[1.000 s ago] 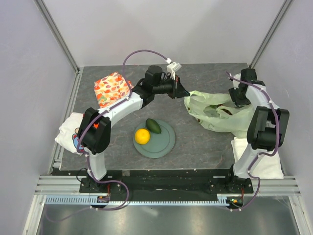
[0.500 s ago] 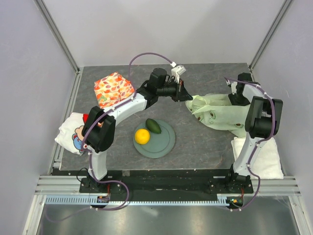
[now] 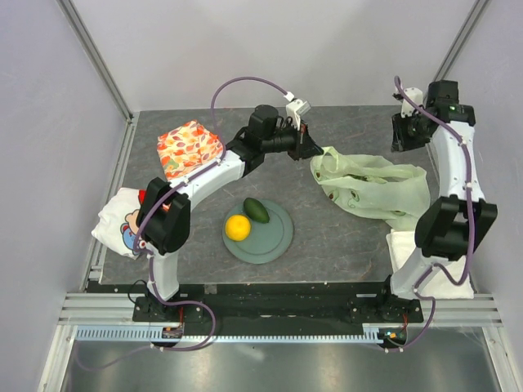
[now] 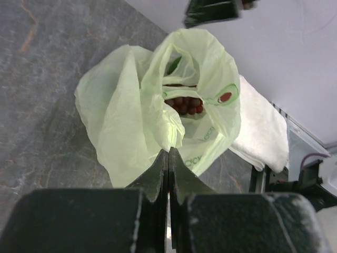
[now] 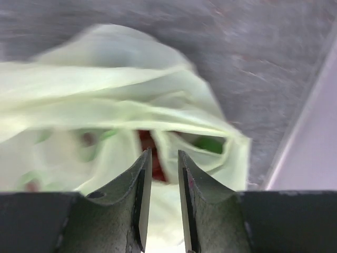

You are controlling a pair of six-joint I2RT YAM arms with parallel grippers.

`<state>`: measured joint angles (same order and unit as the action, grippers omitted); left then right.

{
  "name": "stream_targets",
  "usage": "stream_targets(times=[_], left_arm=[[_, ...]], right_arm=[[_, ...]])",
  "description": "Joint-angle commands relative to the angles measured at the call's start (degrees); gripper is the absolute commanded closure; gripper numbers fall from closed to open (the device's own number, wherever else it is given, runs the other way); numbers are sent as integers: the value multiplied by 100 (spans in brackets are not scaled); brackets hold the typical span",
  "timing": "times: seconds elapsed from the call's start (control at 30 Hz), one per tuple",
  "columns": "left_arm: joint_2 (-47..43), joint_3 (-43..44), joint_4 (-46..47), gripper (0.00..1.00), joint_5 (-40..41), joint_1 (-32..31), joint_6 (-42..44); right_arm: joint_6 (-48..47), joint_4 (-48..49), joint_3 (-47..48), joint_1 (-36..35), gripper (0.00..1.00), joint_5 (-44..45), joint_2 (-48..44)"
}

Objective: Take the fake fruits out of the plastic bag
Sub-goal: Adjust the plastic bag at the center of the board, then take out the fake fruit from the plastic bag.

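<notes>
The pale green plastic bag (image 3: 372, 184) lies on the table's right side, its mouth facing my left gripper. My left gripper (image 3: 315, 152) is shut on the bag's near edge (image 4: 169, 138). The dark red grape bunch (image 4: 184, 104) shows inside the bag's mouth. My right gripper (image 3: 406, 135) hangs above the bag's far right end, its jaws a little apart and empty (image 5: 164, 154); a blurred dark red shape (image 5: 150, 150) shows below it in the bag. The round orange (image 3: 238, 227) and the dark green oval fruit (image 3: 257, 210) lie on the grey plate (image 3: 278, 237). The small purple-brown fruit is hidden.
An orange leaf-patterned cloth bundle (image 3: 189, 149) sits at the back left. A white towel with a cartoon print (image 3: 121, 222) lies at the left edge. A white folded towel (image 3: 437, 265) lies at the right edge, beside the bag. Walls close in the back and sides.
My right gripper has lifted up and back off the bag's right end. The bag has spread flatter. My left gripper has stayed on the bag's edge, shifting slightly.
</notes>
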<state>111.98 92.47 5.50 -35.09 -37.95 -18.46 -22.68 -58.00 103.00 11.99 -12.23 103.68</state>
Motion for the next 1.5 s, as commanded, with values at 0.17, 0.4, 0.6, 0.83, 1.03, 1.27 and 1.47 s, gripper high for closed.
stream_targets(times=[0.17, 0.4, 0.6, 0.83, 1.03, 1.27, 1.47], left_arm=[[-80, 571, -277, 98, 433, 86, 659], [-212, 202, -242, 98, 266, 60, 528], [-230, 131, -233, 98, 292, 69, 633], [-151, 245, -145, 98, 126, 60, 537], [-80, 299, -75, 98, 90, 43, 343], [-142, 175, -22, 98, 99, 43, 325], [-98, 210, 4, 98, 55, 43, 290]], right_arm=[[-9, -943, 423, -65, 64, -1602, -576], [-614, -98, -1752, -91, 52, 426, -647], [-1651, -1283, -3169, 40, 48, 932, -2218], [-2181, -1101, -3341, 199, 39, 1206, -2951], [-1257, -730, -1408, 190, 42, -348, -915], [-1705, -1187, -492, -240, 39, -1132, 213], [-1661, -1372, -61, -294, 41, -1203, 399]])
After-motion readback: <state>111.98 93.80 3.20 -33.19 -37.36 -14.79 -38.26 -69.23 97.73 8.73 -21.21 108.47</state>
